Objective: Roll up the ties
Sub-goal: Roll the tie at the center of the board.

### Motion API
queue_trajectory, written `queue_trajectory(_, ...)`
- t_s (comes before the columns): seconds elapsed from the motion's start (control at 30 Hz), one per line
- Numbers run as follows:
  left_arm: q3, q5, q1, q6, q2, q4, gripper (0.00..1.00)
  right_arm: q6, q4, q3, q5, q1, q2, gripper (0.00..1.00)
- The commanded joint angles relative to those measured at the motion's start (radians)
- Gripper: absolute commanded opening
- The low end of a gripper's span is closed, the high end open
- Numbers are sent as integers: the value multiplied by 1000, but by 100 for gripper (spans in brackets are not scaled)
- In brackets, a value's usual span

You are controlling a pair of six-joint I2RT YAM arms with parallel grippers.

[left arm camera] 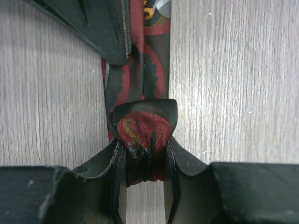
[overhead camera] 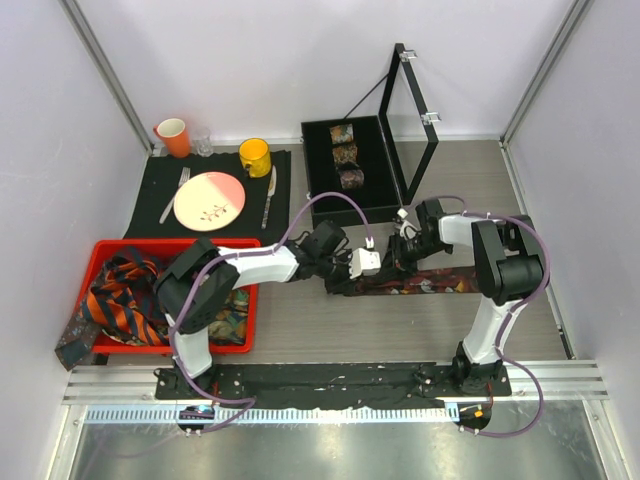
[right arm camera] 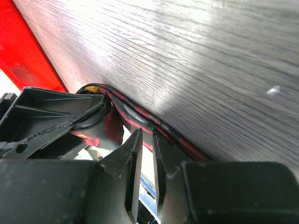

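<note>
A dark red-brown patterned tie (overhead camera: 440, 281) lies flat across the table. My left gripper (overhead camera: 341, 279) is shut on its left end, which is folded into a small bunch between the jaws (left arm camera: 142, 156); the strip (left arm camera: 154, 70) runs away from it. My right gripper (overhead camera: 400, 262) is just to the right, low over the same tie. Its fingers (right arm camera: 146, 133) are almost together, with the tie's edge (right arm camera: 140, 116) at their tips. Three rolled ties (overhead camera: 345, 155) sit in a black box (overhead camera: 320, 180). An orange-navy striped tie (overhead camera: 120, 305) lies in a red bin (overhead camera: 175, 246).
The box's lid (overhead camera: 410, 120) stands open behind my right arm. A dark mat (overhead camera: 150, 195) at the back left holds a plate (overhead camera: 209, 200), cutlery, a yellow mug (overhead camera: 255, 156), an orange cup (overhead camera: 173, 136) and a glass. More ties hang over the bin's left edge.
</note>
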Motion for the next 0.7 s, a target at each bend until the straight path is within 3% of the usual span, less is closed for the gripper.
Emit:
queue_trajectory(0.0, 2, -57, 5, -83, -77, -17, 6, -70, 5, -16, 182, 8, 48, 21)
queue_trajectory(0.2, 29, -104, 3, -19, -21, -118, 16, -92, -1, 17, 179, 9, 45, 22)
queue_trajectory(0.37, 55, -103, 2, 25, 59, -204, 27, -97, -18, 26, 81, 8, -39, 36)
queue_trajectory(0.53, 48, -93, 1, 42, 73, -218, 28, -35, -11, 8, -89, 13, -118, 47)
queue_trajectory(0.67, 45, -96, 1, 41, 82, -218, 29, 3, 58, -31, -163, 48, -139, 48)
